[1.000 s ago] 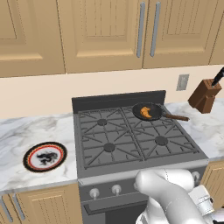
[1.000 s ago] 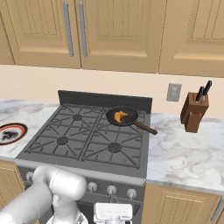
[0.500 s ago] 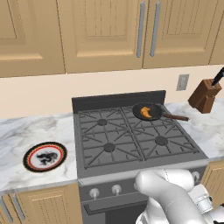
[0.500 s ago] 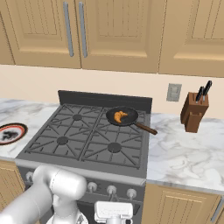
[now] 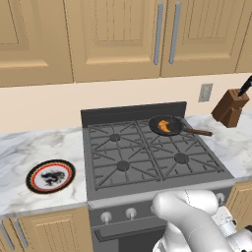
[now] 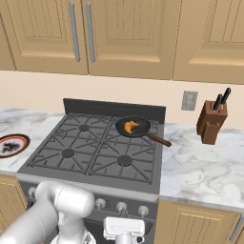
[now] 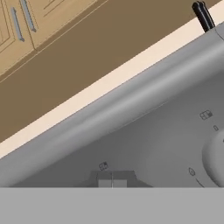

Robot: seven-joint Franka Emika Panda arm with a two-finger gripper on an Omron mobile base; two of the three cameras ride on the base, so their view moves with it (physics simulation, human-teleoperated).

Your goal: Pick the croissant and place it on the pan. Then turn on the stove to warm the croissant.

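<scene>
- Where the rear right burner of the stove (image 5: pixel 147 157) lies, the pan (image 5: pixel 166 126) is seated on the black grate, its long thin brown handle pointed toward the right counter.
- The croissant (image 5: pixel 166 126) is held inside the pan, resting on its black floor; it is seen as a small golden-orange crescent with ridged segments, far smaller than the pan around it.
- In the right base view the same croissant (image 6: pixel 130 127) is found left of centre in the pan (image 6: pixel 135 127), and the handle is angled down to the right, ending over the edge of the stove (image 6: pixel 90 152) beside the marble.
- The stove is shown as a dark grey four-burner range with a raised back panel and round silver knobs (image 6: pixel 121 207) along its front.
- In the hand view the gripper (image 7: pixel 112 181) is seen with its two finger tips pressed together, nothing held between them, close against the grey front panel of the stove (image 7: pixel 144 131); a pale round knob (image 7: pixel 215 158) is cut by the right edge.
- A red-rimmed plate with a black motif (image 5: pixel 50 176) is set on the marble counter (image 5: pixel 39 147) left of the stove, well apart from the pan.
- A wooden knife block (image 6: pixel 211 122) is stood on the counter to the right, below a wall outlet (image 6: pixel 189 100).
</scene>
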